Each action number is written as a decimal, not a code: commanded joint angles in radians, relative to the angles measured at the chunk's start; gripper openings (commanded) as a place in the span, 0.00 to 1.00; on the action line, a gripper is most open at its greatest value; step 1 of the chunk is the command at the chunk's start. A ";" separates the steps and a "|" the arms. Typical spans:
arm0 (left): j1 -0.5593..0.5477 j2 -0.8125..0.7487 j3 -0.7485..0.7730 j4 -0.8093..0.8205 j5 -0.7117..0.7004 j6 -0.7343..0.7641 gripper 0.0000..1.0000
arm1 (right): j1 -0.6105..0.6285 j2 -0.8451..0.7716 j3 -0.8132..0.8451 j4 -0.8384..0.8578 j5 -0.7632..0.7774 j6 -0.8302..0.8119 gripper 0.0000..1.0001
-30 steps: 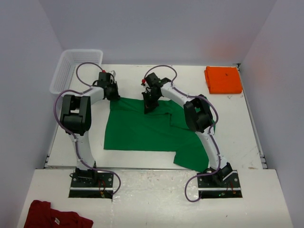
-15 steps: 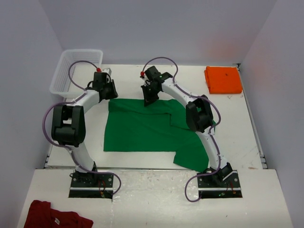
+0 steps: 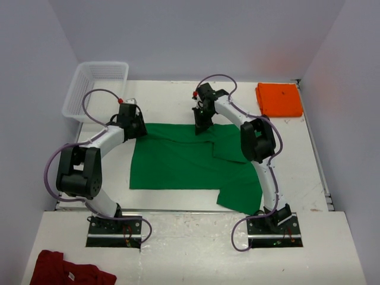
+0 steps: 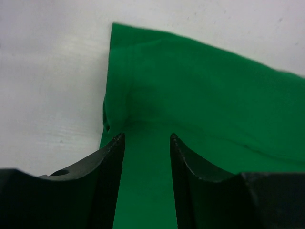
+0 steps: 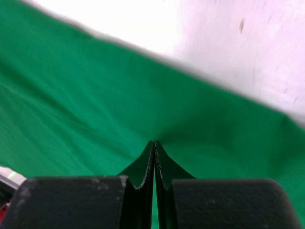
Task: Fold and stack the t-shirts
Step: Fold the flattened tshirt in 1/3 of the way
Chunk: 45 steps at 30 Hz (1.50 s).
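Observation:
The green t-shirt (image 3: 178, 160) lies spread across the middle of the table, with one part folded over near its right side. My left gripper (image 3: 135, 127) is at its far left corner. In the left wrist view this gripper (image 4: 147, 139) is open, its fingers (image 4: 113, 157) astride flat green cloth (image 4: 200, 95) and gripping none of it. My right gripper (image 3: 202, 121) is at the shirt's far edge. It is shut (image 5: 154, 144) and empty, with green cloth (image 5: 86, 109) at the tips. The orange t-shirt (image 3: 279, 99) lies folded at the far right corner.
A white mesh basket (image 3: 95, 89) stands at the far left corner of the table. A dark red garment (image 3: 65, 272) lies on the near ledge, left of the arm bases. The white table (image 3: 314, 172) shows bare to the right of the green shirt.
My left gripper has opened and let go of the shirt's far left corner. My right gripper has moved right and away along the far edge, leaving the cloth where it was.

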State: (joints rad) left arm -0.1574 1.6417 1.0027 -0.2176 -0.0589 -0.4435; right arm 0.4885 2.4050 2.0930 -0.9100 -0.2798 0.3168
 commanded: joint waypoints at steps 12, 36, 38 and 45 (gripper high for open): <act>0.018 -0.048 -0.062 0.064 -0.144 -0.040 0.35 | 0.021 -0.306 -0.266 0.155 -0.079 0.041 0.00; 0.048 0.104 0.023 0.084 -0.110 -0.004 0.14 | 0.022 -0.326 -0.294 0.164 -0.087 0.036 0.00; 0.048 0.113 0.034 0.078 -0.110 -0.003 0.16 | 0.022 -0.330 -0.292 0.164 -0.087 0.034 0.00; 0.050 0.130 0.034 0.083 -0.094 0.000 0.18 | 0.021 -0.328 -0.286 0.163 -0.087 0.034 0.00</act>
State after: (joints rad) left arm -0.1177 1.7615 1.0027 -0.1715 -0.1627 -0.4603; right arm 0.5102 2.1170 1.7851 -0.7620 -0.3538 0.3504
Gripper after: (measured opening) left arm 0.177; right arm 0.003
